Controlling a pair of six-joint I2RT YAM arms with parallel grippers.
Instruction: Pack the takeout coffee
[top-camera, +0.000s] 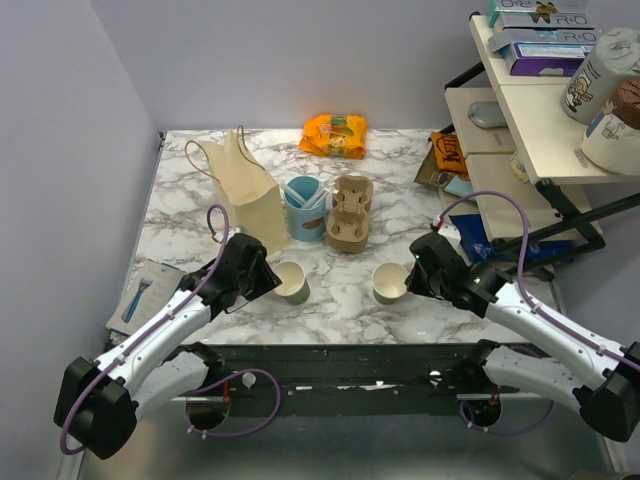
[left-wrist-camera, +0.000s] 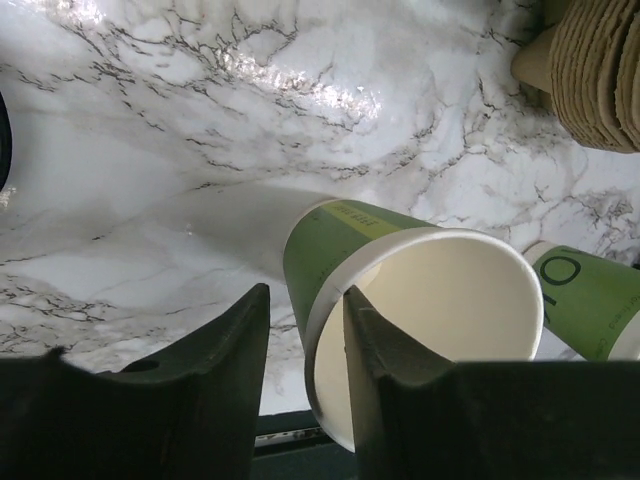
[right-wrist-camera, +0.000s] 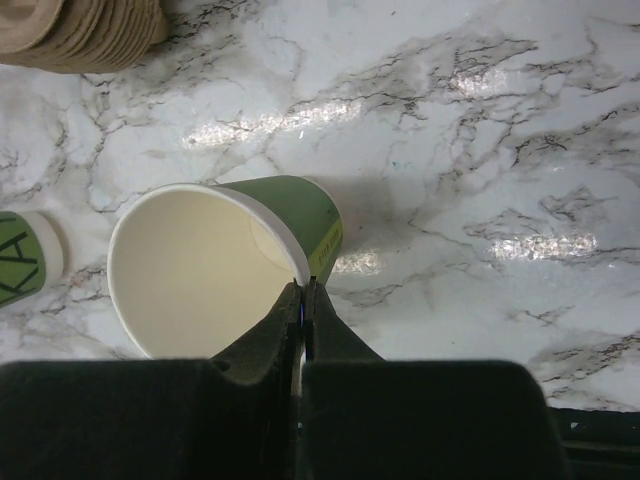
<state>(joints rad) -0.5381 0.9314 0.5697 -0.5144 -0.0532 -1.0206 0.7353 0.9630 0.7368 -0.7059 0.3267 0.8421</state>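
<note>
The takeout coffee is in view. Two green paper cups with cream insides stand open on the marble table. My left gripper (top-camera: 270, 280) (left-wrist-camera: 305, 292) straddles the wall of the left cup (top-camera: 291, 281) (left-wrist-camera: 440, 290). One finger is inside against the rim; the other is outside with a gap to the wall, so the gripper is open. My right gripper (top-camera: 412, 275) (right-wrist-camera: 303, 285) is shut on the rim of the right cup (top-camera: 390, 283) (right-wrist-camera: 200, 270). The left wrist view shows the right cup (left-wrist-camera: 585, 300) at its right edge, and the left cup (right-wrist-camera: 25, 260) appears at the left edge of the right wrist view.
Behind the cups stand a tan paper bag (top-camera: 245, 190), a light-blue cup (top-camera: 305, 208) and a stack of brown pulp carriers (top-camera: 350, 212) (left-wrist-camera: 600, 70) (right-wrist-camera: 90, 30). An orange packet (top-camera: 335, 135) lies at the back. A shelf unit (top-camera: 530, 110) crowds the right side.
</note>
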